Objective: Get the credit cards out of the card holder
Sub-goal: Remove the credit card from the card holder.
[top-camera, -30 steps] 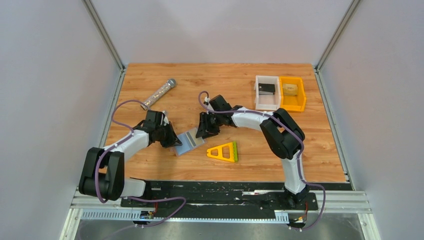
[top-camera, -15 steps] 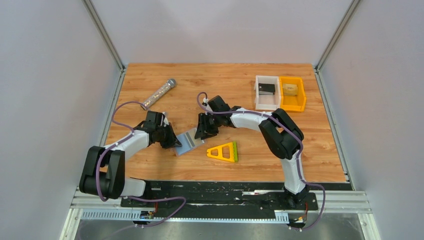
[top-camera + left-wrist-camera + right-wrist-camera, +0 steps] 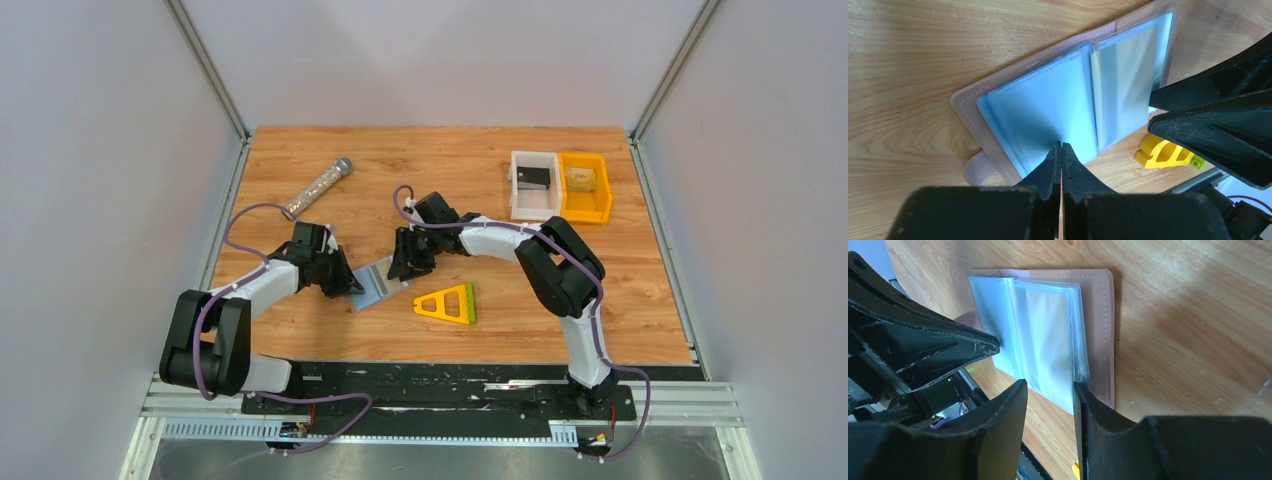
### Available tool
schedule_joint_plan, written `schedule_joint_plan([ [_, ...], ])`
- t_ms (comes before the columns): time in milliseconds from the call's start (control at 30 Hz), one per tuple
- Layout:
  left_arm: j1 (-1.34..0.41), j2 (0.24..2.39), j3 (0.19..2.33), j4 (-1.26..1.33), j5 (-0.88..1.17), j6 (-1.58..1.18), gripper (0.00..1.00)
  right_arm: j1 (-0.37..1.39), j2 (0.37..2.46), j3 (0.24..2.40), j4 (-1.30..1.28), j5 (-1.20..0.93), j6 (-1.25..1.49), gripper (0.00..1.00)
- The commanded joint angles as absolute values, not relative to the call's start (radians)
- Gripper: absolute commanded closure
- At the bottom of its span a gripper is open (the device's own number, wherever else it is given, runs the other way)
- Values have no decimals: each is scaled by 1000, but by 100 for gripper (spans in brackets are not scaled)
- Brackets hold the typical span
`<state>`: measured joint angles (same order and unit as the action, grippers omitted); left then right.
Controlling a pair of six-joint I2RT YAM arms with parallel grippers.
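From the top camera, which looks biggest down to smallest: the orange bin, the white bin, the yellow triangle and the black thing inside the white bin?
1. orange bin and white bin: they look about the same size, too close to rank.
2. yellow triangle.
3. black thing: smallest.

We see the card holder [image 3: 378, 285] boxed in on two sides: left gripper [image 3: 350, 287], fingers together, on its left edge, and right gripper [image 3: 398, 270], fingers apart, on its right. The triangular frame [image 3: 447, 304] blocks its near-right, close but apart. Bare table [image 3: 420, 170] lies open behind it. The tube [image 3: 318, 186] sits far-left, the white bin [image 3: 534, 187] and orange bin [image 3: 585, 189] far-right, all well apart.
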<state>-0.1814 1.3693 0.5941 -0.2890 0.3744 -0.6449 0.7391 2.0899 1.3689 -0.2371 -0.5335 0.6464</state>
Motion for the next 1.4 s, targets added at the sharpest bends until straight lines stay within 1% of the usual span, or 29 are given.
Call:
schedule_joint_plan([
  [0, -176, 1375, 588, -255, 384, -637, 100, 749, 2092, 1402, -167, -595, 682, 60],
  [500, -176, 1374, 584, -249, 394, -639, 100, 753, 2072, 1384, -96, -667, 740, 60],
  [967, -176, 1351, 585, -253, 390, -660, 100, 767, 2052, 1388, -76, -688, 759, 61],
  [1367, -174, 1340, 593, -275, 386, -663, 100, 779, 2072, 1434, -71, -704, 773, 61],
])
